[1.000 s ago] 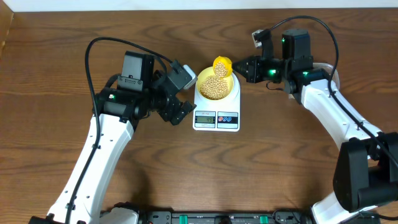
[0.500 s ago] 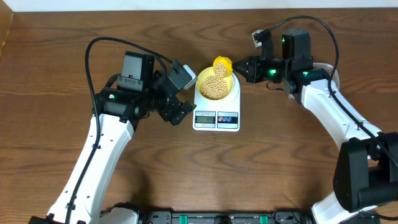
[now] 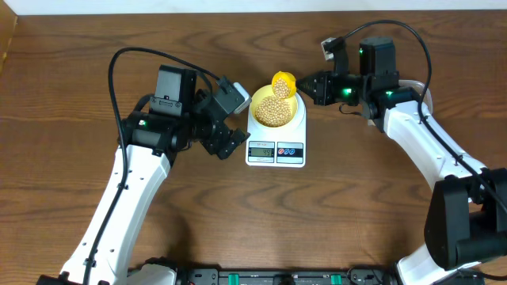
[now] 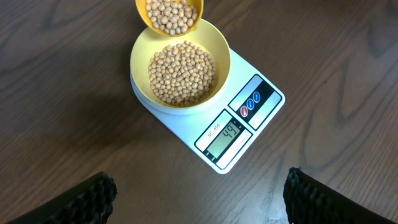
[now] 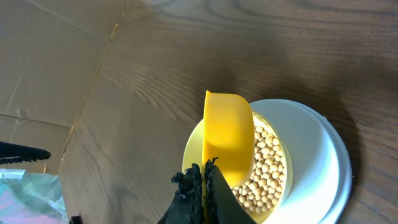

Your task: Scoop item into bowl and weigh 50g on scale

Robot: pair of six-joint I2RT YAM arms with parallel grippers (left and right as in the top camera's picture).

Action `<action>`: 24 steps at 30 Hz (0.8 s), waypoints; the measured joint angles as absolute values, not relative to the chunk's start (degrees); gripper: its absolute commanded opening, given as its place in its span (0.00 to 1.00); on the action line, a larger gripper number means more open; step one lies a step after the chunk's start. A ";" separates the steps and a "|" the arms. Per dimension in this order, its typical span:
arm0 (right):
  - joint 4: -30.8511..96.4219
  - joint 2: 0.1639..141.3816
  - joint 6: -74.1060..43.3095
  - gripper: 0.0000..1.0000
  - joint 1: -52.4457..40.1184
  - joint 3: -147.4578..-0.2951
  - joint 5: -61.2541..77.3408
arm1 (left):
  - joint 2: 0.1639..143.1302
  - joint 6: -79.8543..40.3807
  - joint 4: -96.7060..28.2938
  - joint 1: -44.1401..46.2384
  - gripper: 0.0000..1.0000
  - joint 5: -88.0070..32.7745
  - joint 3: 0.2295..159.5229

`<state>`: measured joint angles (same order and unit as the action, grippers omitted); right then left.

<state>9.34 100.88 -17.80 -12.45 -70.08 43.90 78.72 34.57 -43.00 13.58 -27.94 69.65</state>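
The pale-yellow bowl (image 4: 139,61) stands on the white scale (image 3: 276,158), whose LCD (image 4: 225,133) shows a reading. Tan beans (image 4: 182,73) fill the bowl's bottom. A bright yellow scoop (image 4: 169,14) hangs over the bowl's far rim, tilted, with beans still in it. My right gripper (image 5: 204,172) is shut on the scoop's (image 5: 227,134) thin handle and reaches in from the right (image 3: 306,85). My left gripper (image 4: 199,194) hovers just left of the scale (image 3: 236,119), open, with only bare wood between its fingers.
Flat cardboard (image 5: 50,62) lies beyond the table's edge in the right wrist view, with crinkled plastic (image 5: 25,186) below it. Black cables loop over both arms. The right arm's forearm (image 3: 428,146) crosses the table's right side.
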 measured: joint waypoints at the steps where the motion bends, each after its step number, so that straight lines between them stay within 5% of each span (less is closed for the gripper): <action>1: 9.34 100.88 -17.82 0.01 -12.45 -70.08 43.90 | 78.72 34.57 -43.00 13.58 0.88 -27.94 69.65; 24: 14.48 100.88 -17.34 0.01 -12.45 -70.08 43.86 | 78.72 34.57 -43.00 13.58 0.88 -27.94 69.65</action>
